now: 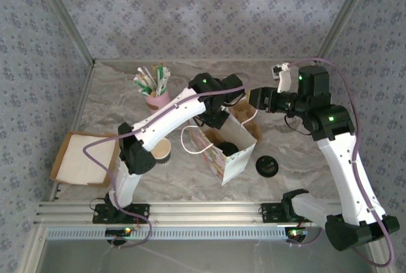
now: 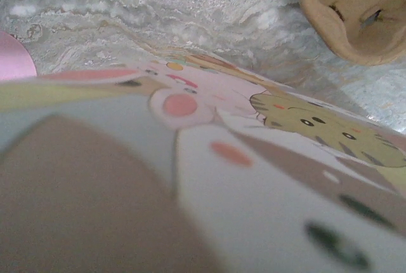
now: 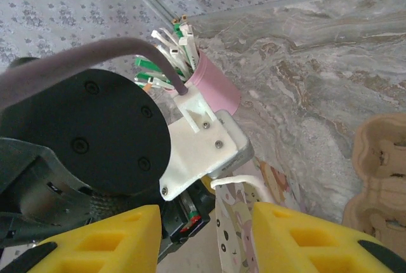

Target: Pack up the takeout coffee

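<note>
The table point(image 1: 298, 143) is a pale grey marble-look slab with brown veins. It is closed in by walls point(image 1: 190, 13) papered in blue-grey with a small floral repeat, and a ribbed aluminium rail point(image 1: 203, 213) runs along its near edge.

Far to the left of the left gripper point(image 1: 214, 119) lies a flat, square cardboard tray point(image 1: 82, 157), off-white inside with brown edges. Nearer, left of that gripper and toward the bases, stands an open tan paper cup point(image 1: 162, 151), just beside the arm's lower link. Left of and beyond the gripper is a smooth pink cup point(image 1: 157, 99) bristling with white and green stirrers and sachets.

The left gripper is closed at the far rim of the paper bag point(image 1: 231, 149). Whether it pinches the paper cannot be made out. The bag is a glossy, boxy thing printed with pastel cartoon animals. It has white cord handles and stands open, with something dark inside that is too shaded to name.

Just right of that gripper, touching the bag's far side, sits a moulded pulp cup carrier point(image 1: 246, 120), rough and beige.

The right gripper point(image 3: 209, 247) hovers above the bag's rim. Its blocky yellow fingers are apart and grip nothing. A round black lid point(image 1: 266, 166) lies on the marble on its near side, apart from the bag.
</note>
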Robot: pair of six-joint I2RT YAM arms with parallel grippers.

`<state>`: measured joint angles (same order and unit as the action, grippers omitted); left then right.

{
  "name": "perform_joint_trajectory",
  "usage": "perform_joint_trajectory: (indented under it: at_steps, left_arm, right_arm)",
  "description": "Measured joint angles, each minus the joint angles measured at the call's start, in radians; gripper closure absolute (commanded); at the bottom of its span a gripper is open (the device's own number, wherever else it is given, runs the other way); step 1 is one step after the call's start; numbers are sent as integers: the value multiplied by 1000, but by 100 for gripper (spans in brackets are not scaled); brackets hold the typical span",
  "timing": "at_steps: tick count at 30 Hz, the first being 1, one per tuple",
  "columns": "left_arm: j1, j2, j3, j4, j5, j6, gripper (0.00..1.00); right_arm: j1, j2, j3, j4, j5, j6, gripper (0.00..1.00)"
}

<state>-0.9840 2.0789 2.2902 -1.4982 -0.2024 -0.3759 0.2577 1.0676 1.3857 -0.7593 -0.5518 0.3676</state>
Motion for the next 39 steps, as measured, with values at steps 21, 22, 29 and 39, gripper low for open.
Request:
perform_joint_trajectory:
  at_steps: [21, 22, 29, 39]
  left_arm:
    - [4, -56, -83, 93, 31, -31, 57]
    - [5, -57, -77, 93, 33, -34, 53]
    - [8, -95, 6, 105, 49, -34, 34]
    - [6, -228, -12, 154, 56, -38, 6]
  right_arm:
    - [20, 0, 0, -12, -3, -10, 56]
    - [20, 0, 0, -13, -3, -10, 56]
    - [23, 0, 0, -22, -2, -10, 55]
    - [23, -60, 0, -50, 52, -19, 38]
